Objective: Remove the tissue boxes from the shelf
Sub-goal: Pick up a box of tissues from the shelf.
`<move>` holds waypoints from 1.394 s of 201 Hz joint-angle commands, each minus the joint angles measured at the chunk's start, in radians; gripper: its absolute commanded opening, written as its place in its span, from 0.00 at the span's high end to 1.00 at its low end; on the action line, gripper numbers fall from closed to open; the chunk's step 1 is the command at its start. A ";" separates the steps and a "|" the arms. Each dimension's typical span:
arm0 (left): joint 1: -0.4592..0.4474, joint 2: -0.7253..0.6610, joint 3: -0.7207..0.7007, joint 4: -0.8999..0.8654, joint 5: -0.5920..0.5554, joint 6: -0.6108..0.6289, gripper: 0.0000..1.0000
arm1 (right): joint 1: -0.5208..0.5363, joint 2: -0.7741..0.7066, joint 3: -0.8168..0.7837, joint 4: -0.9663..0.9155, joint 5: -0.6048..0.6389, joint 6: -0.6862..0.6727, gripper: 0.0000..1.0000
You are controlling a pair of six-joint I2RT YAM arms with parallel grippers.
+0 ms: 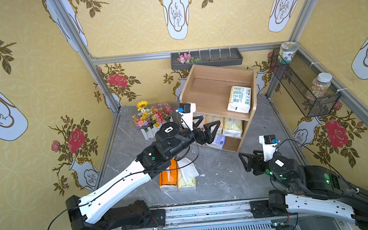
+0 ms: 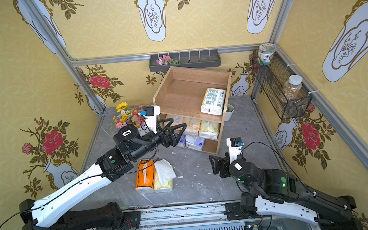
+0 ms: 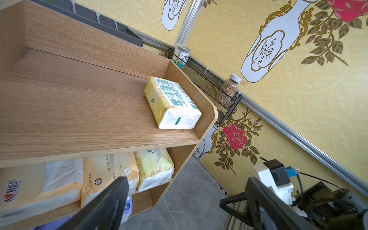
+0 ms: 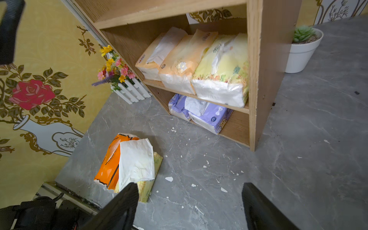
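Tissue packs point(image 2: 209, 129) sit on every tier of the shelf point(image 1: 205, 80). Three cream and yellow packs point(image 4: 183, 65) lie side by side on the middle tier, with two lavender packs point(image 4: 209, 115) on the bottom tier. A green-labelled pack point(image 1: 239, 98) sits alone on top, against the side panel on the robot's right. Two are already out: an orange pack point(image 1: 167, 177) and a pale yellow pack point(image 1: 187, 182) lie touching on the table point(image 1: 229, 184), a loose tissue point(image 1: 187, 170) draped over them.

The middle-tier packs point their short white ends at the open front, long axes running back into the shelf. The left gripper point(image 1: 209, 121), jaws spread wide and empty, hovers just before that tier, with the packs at the lower left of its camera view. It looks the nearer arm for the next pull. The right gripper point(image 4: 190, 185), also parted and empty, hangs high over the table, well apart from the shelf.

Dark Chinese characters beside a small red heart mark the cream pack at the robot's left end of the tier. The green print on the top pack is too small to read.
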 commanded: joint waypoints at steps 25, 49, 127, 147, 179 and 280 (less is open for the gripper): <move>-0.002 0.080 0.080 -0.038 -0.080 0.048 0.00 | 0.000 -0.006 0.095 -0.028 0.064 -0.110 0.15; -0.001 0.175 0.192 -0.097 -0.088 0.078 0.00 | 0.000 -0.026 0.099 0.013 0.062 -0.152 0.15; 0.054 0.513 0.621 -0.272 0.043 0.089 0.11 | 0.000 -0.012 0.097 0.099 0.051 -0.190 0.15; 0.077 0.549 0.647 -0.266 0.106 0.057 0.17 | 0.000 -0.015 0.094 0.104 0.052 -0.190 0.15; 0.085 0.601 0.696 -0.267 0.142 0.041 0.19 | 0.001 -0.029 0.084 0.105 0.056 -0.189 0.15; 0.086 0.771 0.906 -0.400 0.138 0.045 0.25 | 0.000 -0.069 0.073 0.083 0.047 -0.172 0.15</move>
